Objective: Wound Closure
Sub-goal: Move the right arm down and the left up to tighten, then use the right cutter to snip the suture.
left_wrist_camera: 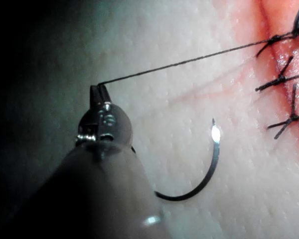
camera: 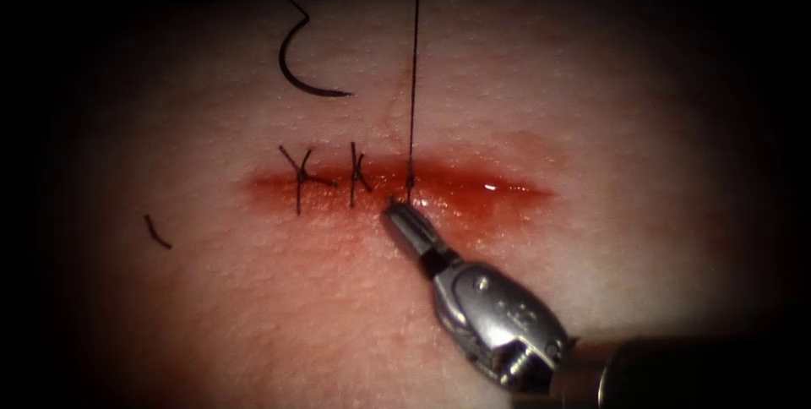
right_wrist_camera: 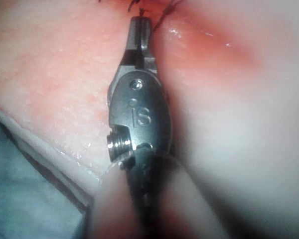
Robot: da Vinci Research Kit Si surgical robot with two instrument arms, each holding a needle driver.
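Across the middle of the tissue (camera: 591, 105) runs the cut (camera: 473, 189), wet with red fluid (camera: 498, 198), with two finished stitches (camera: 329, 177) toward its left end and a third crossing being worked just to their right. At that third crossing, the right arm's tool (camera: 397, 210) rests its tip on the near lip of the cut, jaws pressed together beside the point where the thread (camera: 413, 71) enters the tissue; whether they pinch a short thread end there is too small to tell. From that point the thread runs taut, straight away over the far side of the cut, and the left wrist view shows its other end pinched between the shut jaws of the left arm's tool (left_wrist_camera: 99, 89). The needle (camera: 304, 67) lies loose on the tissue surface on the far side of the cut, above the two stitches, held by neither tool and not in the tissue, its tail thread trailing off toward the top edge. A cut end of thread (camera: 156, 231) lies on the tissue well to the left of the cut. Judging by the tight strand and the idle needle, the step in hand is most likely the tying or snugging of the third stitch; what it calls for is steady, even tension on the strand so the lips of the cut meet without the thread tearing through the soft edge.
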